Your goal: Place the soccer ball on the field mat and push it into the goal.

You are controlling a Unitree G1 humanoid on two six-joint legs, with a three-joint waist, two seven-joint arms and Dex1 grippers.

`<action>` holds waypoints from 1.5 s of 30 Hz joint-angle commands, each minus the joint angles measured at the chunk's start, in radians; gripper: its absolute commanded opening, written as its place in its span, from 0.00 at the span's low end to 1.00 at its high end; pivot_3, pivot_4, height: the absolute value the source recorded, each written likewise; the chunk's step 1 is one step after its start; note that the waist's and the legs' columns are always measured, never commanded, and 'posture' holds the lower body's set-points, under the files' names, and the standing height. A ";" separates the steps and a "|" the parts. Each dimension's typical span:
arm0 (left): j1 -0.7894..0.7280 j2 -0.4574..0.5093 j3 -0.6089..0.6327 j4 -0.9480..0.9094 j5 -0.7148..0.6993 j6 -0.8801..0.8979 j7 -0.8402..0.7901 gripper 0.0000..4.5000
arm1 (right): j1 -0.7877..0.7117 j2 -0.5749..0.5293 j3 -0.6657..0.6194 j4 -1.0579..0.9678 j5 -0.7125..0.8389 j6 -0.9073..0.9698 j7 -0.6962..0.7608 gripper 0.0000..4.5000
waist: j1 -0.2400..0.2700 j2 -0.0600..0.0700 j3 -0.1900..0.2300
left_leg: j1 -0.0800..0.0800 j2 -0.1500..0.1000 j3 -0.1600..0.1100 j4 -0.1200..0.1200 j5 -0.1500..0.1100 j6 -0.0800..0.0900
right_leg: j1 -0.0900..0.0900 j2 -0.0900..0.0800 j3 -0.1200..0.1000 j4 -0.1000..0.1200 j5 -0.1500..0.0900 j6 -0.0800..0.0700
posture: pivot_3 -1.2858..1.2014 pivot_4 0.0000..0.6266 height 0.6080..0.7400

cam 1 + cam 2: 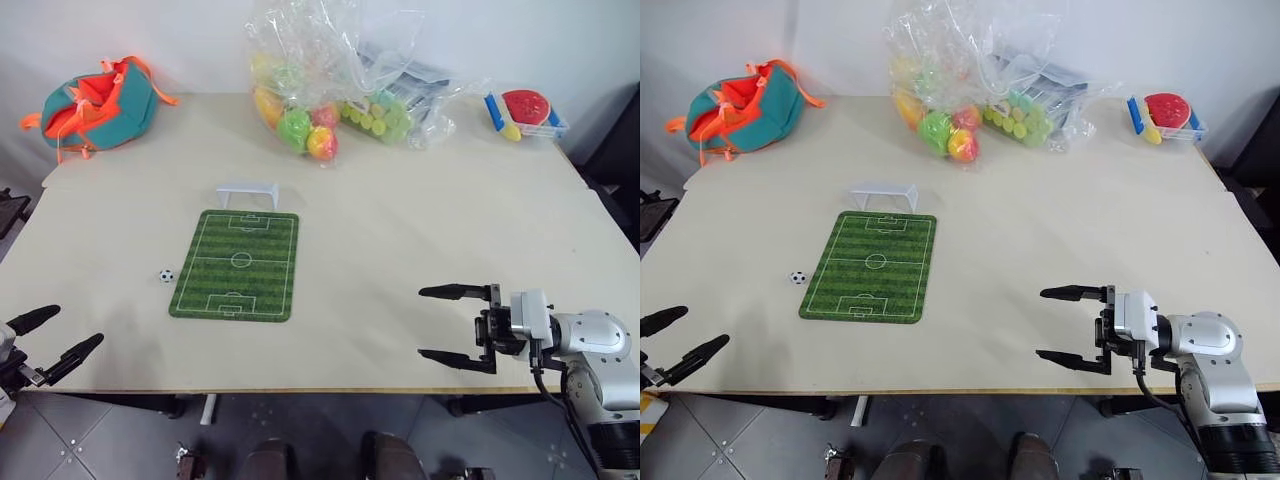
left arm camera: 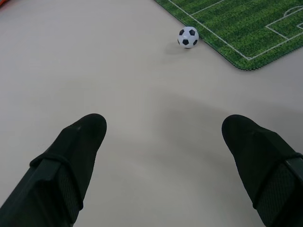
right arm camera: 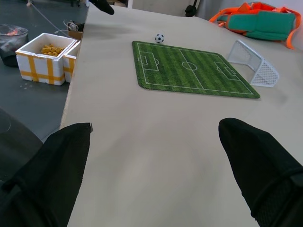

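Note:
The tiny black-and-white soccer ball (image 1: 166, 275) rests on the beige table just left of the green field mat (image 1: 238, 264), off the mat. The white goal (image 1: 247, 193) stands at the mat's far short edge. My left gripper (image 1: 55, 340) hovers open at the table's near left corner, well short of the ball (image 2: 188, 37). My right gripper (image 1: 457, 327) is open too, low over the table's near right side and pointing left toward the mat (image 3: 191, 69). Nothing is between either pair of fingers.
A teal and orange bag (image 1: 98, 102) lies at the table's far left. Clear plastic bags of coloured balls (image 1: 310, 130) sit behind the goal. A small tray with a red toy (image 1: 528, 110) is at the far right. A white box (image 3: 45, 57) stands on the floor.

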 commanded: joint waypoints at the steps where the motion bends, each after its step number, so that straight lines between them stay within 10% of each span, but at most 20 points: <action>1: -0.009 0.014 0.013 -0.004 -0.010 0.018 0.019 1.00 | 0.026 -0.002 0.012 -0.062 0.030 0.035 0.003 1.00 | 0.000 0.000 0.000 | 0.000 0.000 0.000 0.000 0.000 0.000 | 0.000 0.000 0.000 0.000 0.000 0.000 | 0.52 0.24 1.00; 21: -0.222 -0.118 -0.092 -0.097 -0.120 0.221 0.091 1.00 | -0.063 0.228 0.051 -0.133 0.087 0.068 -0.142 1.00 | 0.014 -0.002 -0.001 | 0.004 0.001 0.004 0.001 -0.001 0.000 | 0.001 0.001 0.005 0.003 0.001 -0.001 | 0.52 0.24 1.00; 41: -0.597 -0.074 -0.360 0.354 0.096 0.174 0.035 1.00 | -0.042 0.228 0.061 -0.163 0.064 0.059 -0.195 1.00 | -0.002 -0.003 -0.002 | 0.006 0.001 0.007 0.001 -0.001 0.000 | 0.000 0.003 0.007 0.004 0.001 -0.001 | 0.52 0.24 1.00; 45: -0.619 -0.079 -0.357 0.389 0.096 0.157 0.035 0.80 | -0.040 0.228 0.065 -0.167 0.062 0.059 -0.205 1.00 | -0.002 -0.003 -0.002 | 0.006 0.001 0.007 0.001 -0.001 0.000 | 0.000 0.003 0.007 0.004 0.001 -0.001 | 0.52 0.24 1.00</action>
